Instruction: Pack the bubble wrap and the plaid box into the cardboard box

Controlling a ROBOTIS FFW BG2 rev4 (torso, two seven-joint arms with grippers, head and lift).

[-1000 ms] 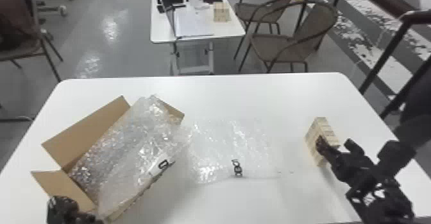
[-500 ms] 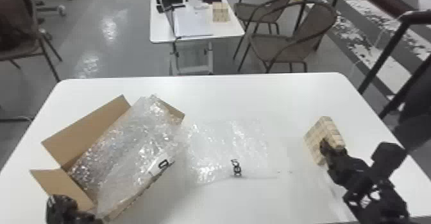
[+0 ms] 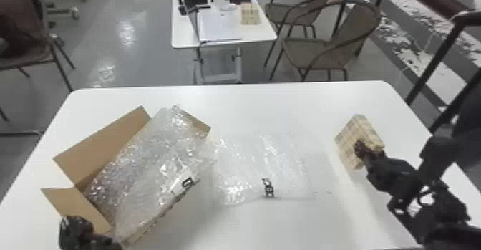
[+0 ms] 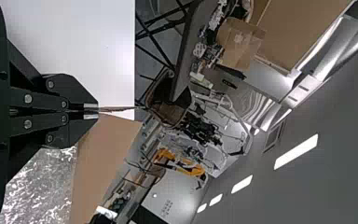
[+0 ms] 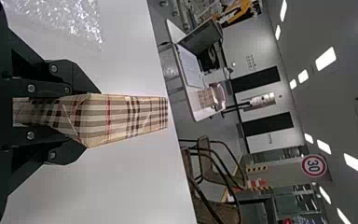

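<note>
White table (image 3: pixel 250 106) up front; one smaller table (image 3: pixel 180 34) and three chairs (image 3: pixel 311 50) behind. One cardboard box (image 3: pixel 103 147), open, on the left; bubble wrap (image 3: pixel 143 167) in and over it, more flat beside it, maybe the same sheet. One plaid box (image 3: pixel 352 134) at the right: beige, black and red checks. Two grippers: right gripper (image 3: pixel 363 149) clamped on it, left gripper (image 3: pixel 77 229) pinching a cardboard flap (image 3: pixel 80 208).

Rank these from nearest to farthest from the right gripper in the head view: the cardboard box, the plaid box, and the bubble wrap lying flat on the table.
1. Plaid box, held in the right gripper.
2. Flat bubble wrap, mid-table.
3. Cardboard box, on the left side.
</note>
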